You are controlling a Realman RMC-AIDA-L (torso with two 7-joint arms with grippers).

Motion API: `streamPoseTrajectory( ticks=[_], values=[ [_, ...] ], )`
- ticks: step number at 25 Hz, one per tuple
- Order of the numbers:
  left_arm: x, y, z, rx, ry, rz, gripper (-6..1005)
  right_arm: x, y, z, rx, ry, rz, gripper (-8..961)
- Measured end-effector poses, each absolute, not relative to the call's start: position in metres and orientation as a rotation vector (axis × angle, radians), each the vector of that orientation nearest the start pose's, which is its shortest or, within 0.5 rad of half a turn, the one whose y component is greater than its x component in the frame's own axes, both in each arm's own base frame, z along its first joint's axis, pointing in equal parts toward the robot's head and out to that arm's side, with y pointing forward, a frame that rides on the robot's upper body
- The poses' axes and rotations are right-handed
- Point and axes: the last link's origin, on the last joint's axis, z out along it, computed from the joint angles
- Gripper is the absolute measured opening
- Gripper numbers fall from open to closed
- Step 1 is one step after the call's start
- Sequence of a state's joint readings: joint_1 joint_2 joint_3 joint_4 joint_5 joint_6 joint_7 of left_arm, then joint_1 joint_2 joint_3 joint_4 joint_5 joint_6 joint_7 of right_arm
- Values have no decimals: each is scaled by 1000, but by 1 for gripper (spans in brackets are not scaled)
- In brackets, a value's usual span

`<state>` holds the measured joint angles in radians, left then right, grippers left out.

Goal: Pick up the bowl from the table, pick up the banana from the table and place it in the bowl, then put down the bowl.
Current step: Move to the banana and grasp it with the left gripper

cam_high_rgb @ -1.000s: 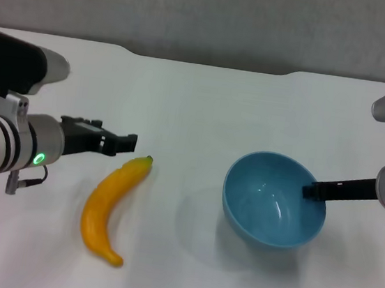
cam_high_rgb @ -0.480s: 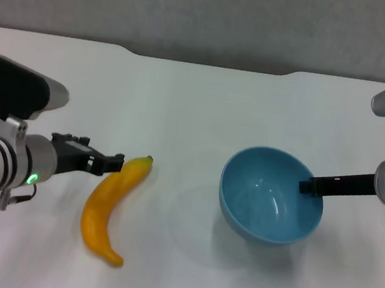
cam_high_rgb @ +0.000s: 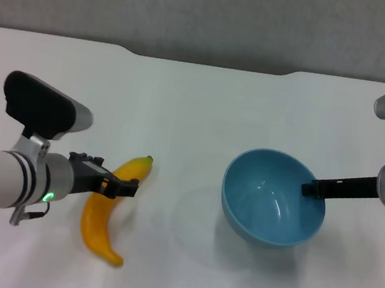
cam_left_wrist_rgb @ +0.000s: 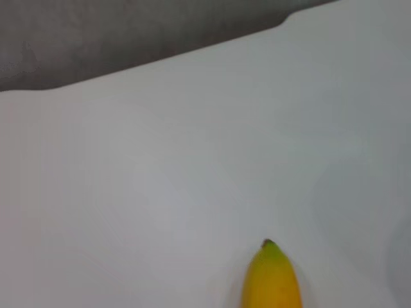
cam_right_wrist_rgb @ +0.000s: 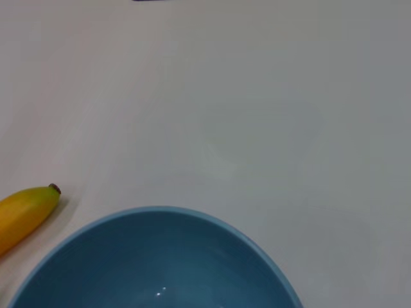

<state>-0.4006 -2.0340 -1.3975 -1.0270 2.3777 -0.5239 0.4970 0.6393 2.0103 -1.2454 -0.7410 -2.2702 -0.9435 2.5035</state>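
Lying under left pincer (cam_high_rgb: 125, 187), banana (cam_high_rgb: 103, 228), bowl (cam_high_rgb: 269, 209) well apart

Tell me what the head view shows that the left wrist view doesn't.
Only the head view shows the left gripper over the banana's middle, the right gripper at the rim of the bowl, which hangs above its shadow, and the whole banana. Only the left wrist view shows the banana's stem tip close up. Both show the banana, the white table and its far edge.
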Motion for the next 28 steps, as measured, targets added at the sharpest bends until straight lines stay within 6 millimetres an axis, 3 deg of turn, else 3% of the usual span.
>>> streamPoseTrajectory(
  ticks=[28],
  values=[
    [-283, 376, -69, -2202, -944, 128, 882, 265, 407, -17, -2238, 1340, 33, 36]
  ],
)
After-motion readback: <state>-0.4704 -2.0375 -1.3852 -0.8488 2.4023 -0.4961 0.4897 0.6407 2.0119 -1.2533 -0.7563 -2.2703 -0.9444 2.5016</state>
